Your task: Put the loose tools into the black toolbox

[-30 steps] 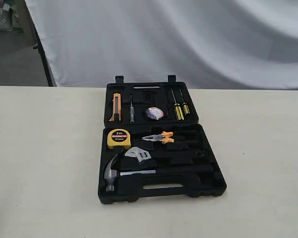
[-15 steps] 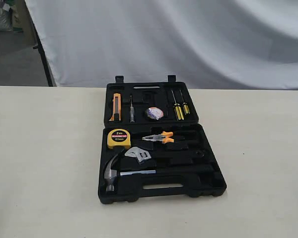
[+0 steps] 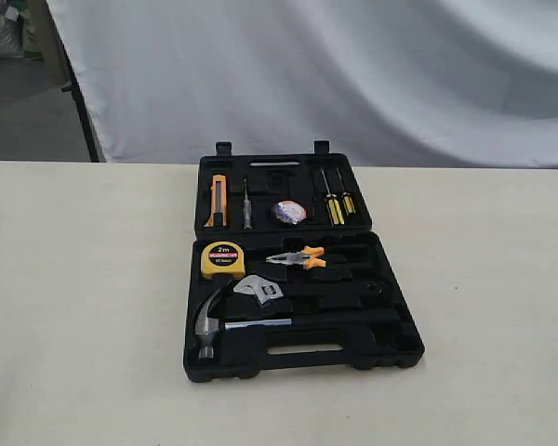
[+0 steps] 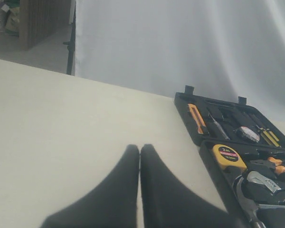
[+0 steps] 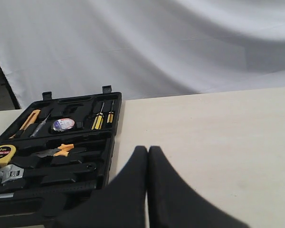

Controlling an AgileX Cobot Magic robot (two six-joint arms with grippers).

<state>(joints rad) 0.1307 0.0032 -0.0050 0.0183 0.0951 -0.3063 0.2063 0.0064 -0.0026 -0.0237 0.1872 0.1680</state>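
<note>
Black toolbox [image 3: 400, 346] lies open and flat on the desk [image 3: 84, 307], roughly mid-frame in the exterior view, both halves facing up. The far half sits toward the white backdrop cloth [image 3: 353, 74], with 2 latches [image 3: 223, 147] sticking up on its far edge. The near half has the handle slot [image 3: 302, 349] along its front edge. Far half, left to right in the exterior view: orange utility knife [image 3: 218, 200], slim driver [image 3: 246, 204], tape roll [image 3: 289, 213], 2 yellow-handled screwdrivers [image 3: 333, 197] side by side. Near half: yellow tape measure [image 3: 222, 259] marked 2m in the back-left recess, and orange-handled pliers [image 3: 299, 257] just right of it. The adjustable wrench [image 3: 259, 289] sits nearer the camera than those. The claw hammer [image 3: 209, 325] has its head at the left end and its handle running right, just behind the slot. All 9 tools look seated in recesses as far as I can tell. Left gripper [image 4: 140, 154]: closed, its 2 fingers pressed together, over bare desk, with the toolbox off to one side and not touching. Right gripper [image 5: 147, 153]: also closed, fingers together, over the desk near the toolbox's side wall, apart from it.
</note>
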